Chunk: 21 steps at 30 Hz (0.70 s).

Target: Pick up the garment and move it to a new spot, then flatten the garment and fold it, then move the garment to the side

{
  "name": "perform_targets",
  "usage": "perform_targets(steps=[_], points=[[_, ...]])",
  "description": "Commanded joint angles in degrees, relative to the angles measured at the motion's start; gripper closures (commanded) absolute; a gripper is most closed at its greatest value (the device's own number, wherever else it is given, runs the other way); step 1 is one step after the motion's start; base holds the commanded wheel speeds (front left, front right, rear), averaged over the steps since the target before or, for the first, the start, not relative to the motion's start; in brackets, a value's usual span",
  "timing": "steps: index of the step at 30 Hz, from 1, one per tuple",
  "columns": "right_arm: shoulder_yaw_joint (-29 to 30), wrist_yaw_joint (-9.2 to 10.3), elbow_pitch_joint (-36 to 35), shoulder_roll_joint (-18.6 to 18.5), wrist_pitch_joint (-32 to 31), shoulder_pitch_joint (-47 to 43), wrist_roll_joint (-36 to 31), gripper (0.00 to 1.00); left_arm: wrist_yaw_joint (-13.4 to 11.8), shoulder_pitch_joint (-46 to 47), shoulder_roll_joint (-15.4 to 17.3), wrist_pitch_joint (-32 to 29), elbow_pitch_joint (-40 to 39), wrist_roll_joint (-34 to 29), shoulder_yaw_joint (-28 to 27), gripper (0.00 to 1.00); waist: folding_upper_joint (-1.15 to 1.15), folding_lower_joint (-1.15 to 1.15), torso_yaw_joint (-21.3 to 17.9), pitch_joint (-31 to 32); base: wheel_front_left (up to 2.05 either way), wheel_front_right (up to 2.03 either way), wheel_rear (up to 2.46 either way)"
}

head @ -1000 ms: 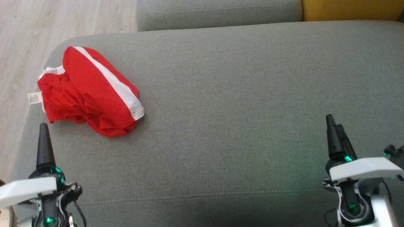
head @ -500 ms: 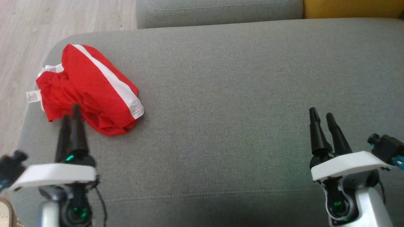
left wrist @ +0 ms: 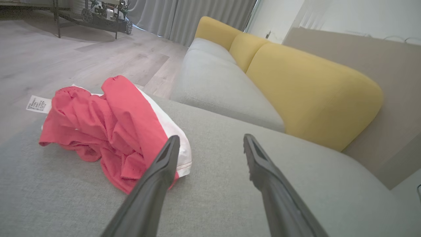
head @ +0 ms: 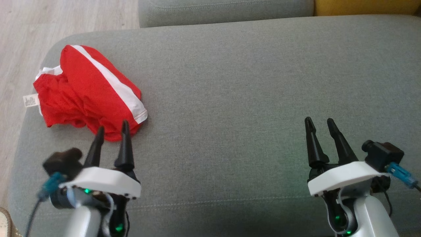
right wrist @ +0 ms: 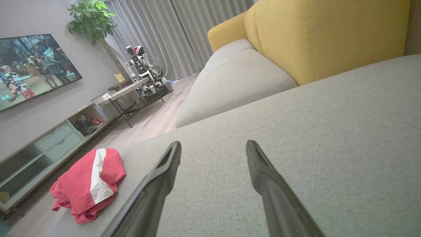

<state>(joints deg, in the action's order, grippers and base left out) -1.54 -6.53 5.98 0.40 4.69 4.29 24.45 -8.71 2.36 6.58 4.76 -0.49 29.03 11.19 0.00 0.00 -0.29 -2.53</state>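
While the red garment [head: 88, 95] sits bunched at the left end of the grey sofa cushion [head: 230, 82], its care label [head: 29, 100] poking out past the cushion's left edge, we read the layout from that side across. Its white stripe [head: 111, 84] runs on a diagonal, from far left down to near right, and that's the heap's long axis as we see it. Right at the near-right end of that stripe sits the left pincer [head: 112, 125], jaws spread wide and holding nothing, fingers pointing away from the robot with the tips over the hem. From the left wrist view the cloth lies ahead and off to the left of the gap, not between the fingers, and we cannot tell whether a tip touches fabric. So we judge this arm wants a small shift leftward before it closes. Across a broad stretch of cushion, well apart from the cloth, the right pincer [head: 319, 120] hovers low, likewise spread and gripping nothing, fingers aimed forward. Left arm is plainly the nearer one for the pick-up, we'd say.
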Motion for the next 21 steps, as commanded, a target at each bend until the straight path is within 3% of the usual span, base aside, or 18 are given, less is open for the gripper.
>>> perform_targets(steps=[1,11,21], points=[[-1.27,-0.58,-2.07,-0.27,1.17,2.96,-2.14,0.0,-1.62,2.57,1.59,1.03,-1.49,-1.94,0.19,0.0,0.0,0.0,0.0,-0.12,0.0,0.0,0.0],[-2.66,-0.66,-3.0,-0.3,3.1,3.1,-8.43,0.0,-9.7,5.14,6.14,2.97,3.69,-6.51,10.44,0.0,0.0,0.0,0.0,-0.45,0.0,0.0,0.0],[-3.65,-0.74,-3.03,-0.33,5.03,2.54,-14.11,0.0,-14.42,6.72,8.57,4.92,4.26,-10.59,16.86,0.0,0.0,0.0,-0.06,-0.41,0.0,0.0,0.0]])
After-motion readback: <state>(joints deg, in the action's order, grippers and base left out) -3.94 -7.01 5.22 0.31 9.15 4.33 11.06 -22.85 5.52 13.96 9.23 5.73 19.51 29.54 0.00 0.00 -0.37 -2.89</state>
